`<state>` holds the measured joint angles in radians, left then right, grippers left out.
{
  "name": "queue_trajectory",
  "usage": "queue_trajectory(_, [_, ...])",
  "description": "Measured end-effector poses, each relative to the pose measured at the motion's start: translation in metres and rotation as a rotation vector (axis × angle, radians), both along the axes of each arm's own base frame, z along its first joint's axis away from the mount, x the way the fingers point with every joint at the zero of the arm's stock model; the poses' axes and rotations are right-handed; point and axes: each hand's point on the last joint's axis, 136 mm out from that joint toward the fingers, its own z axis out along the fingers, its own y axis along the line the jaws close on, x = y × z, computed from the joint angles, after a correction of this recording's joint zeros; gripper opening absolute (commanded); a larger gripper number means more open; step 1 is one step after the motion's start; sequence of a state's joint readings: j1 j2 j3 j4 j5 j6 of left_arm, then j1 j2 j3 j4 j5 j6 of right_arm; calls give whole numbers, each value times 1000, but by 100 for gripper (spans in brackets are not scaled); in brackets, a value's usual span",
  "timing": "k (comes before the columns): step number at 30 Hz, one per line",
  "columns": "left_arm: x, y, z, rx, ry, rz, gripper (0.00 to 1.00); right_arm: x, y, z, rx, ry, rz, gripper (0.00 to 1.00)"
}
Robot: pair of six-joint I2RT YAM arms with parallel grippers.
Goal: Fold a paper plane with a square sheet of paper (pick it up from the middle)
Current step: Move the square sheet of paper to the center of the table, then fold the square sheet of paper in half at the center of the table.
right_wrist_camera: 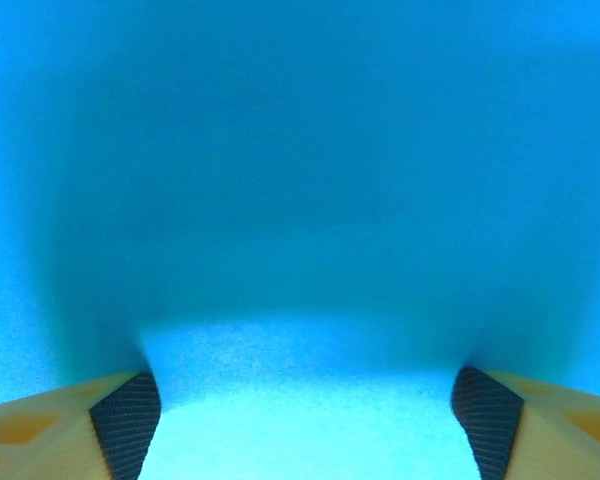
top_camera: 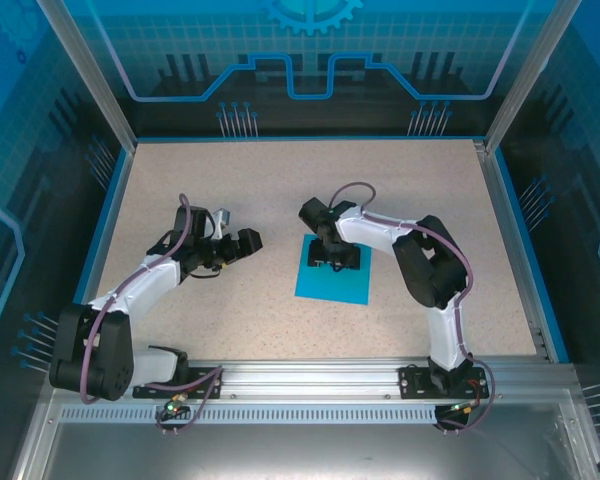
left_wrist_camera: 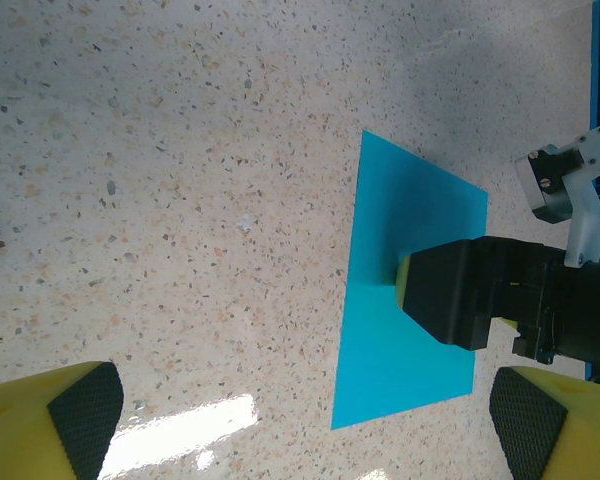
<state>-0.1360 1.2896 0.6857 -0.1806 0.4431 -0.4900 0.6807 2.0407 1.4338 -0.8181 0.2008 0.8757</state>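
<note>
The square sheet of paper (top_camera: pixel 332 280) lies flat on the speckled table, teal-blue and unfolded. My right gripper (top_camera: pixel 334 262) points straight down onto the sheet's far-middle part, its fingertips at the paper surface. In the right wrist view the paper (right_wrist_camera: pixel 300 200) spreads out under the open gripper (right_wrist_camera: pixel 305 400), whose dark pads (right_wrist_camera: pixel 125 415) stand far apart. My left gripper (top_camera: pixel 242 243) hovers open to the left of the sheet, apart from it. Its wrist view looks at the paper (left_wrist_camera: pixel 410 340) with the right arm's black finger (left_wrist_camera: pixel 460 290) resting on it.
The beige speckled tabletop (top_camera: pixel 230 180) is bounded by blue edging (top_camera: pixel 510 230) and the enclosure's metal posts (top_camera: pixel 95 80). An aluminium rail (top_camera: pixel 300 375) with both arm bases runs along the near edge. A bright glare patch (left_wrist_camera: pixel 180 430) lies near the left gripper.
</note>
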Motion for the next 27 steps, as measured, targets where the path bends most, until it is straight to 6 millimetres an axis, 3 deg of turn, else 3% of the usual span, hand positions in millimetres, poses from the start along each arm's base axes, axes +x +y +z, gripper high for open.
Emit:
queue_trajectory(3, [0,0,1,0,-1,0,98,0,-1,1,-7,-2,13,88])
queue_trajectory(6, [1,0,1,0,-2,0,98,-1,-2,2,-7,1,22,97])
queue_trajectory(14, [1,0,2,0,-5,-1,99,-3,0,-3,12,7,15,99])
queue_trajectory(27, [0,0,1,2,2,-2,99,-5,3,-8,21,0,1,82])
